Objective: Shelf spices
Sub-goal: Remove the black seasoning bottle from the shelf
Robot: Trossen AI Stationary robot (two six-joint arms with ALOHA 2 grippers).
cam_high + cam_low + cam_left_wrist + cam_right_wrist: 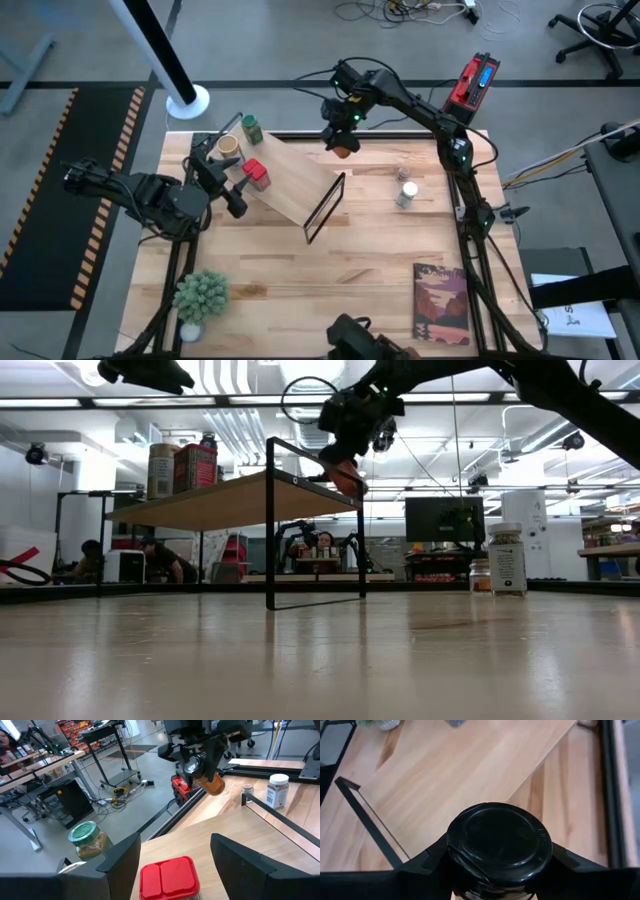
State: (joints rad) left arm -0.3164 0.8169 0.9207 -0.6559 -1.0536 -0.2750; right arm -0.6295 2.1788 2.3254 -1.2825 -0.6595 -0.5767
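Note:
The shelf (290, 180) is a pale slanted plank with a black frame (325, 207) at its near-right end. On its left part stand the green-lidded jar (250, 128), the tan-topped jar (229, 147) and the red tin (255, 175). My left gripper (228, 187) is open just left of the red tin (167, 877), fingers apart from it. My right gripper (342, 138) is shut on the dark-lidded brown jar (346, 475) over the shelf's far-right edge. The white-lidded jar (407, 194) and the small silvery-topped jar (403, 174) stand on the table to the right. My right gripper pinches the brown jar between its two fingers, at the sides just below the black lid (500, 842). The fingers (427, 860) come from above. The jar (209, 779) hangs tilted below them at the plank's far edge; I cannot tell whether its base touches the plank.
A potted plant (200, 295) stands near the table's near-left corner and a book (440, 302) lies at near right. A red and black device (471, 84) sits at the far-right corner. Bare plank lies between the red tin and the black frame.

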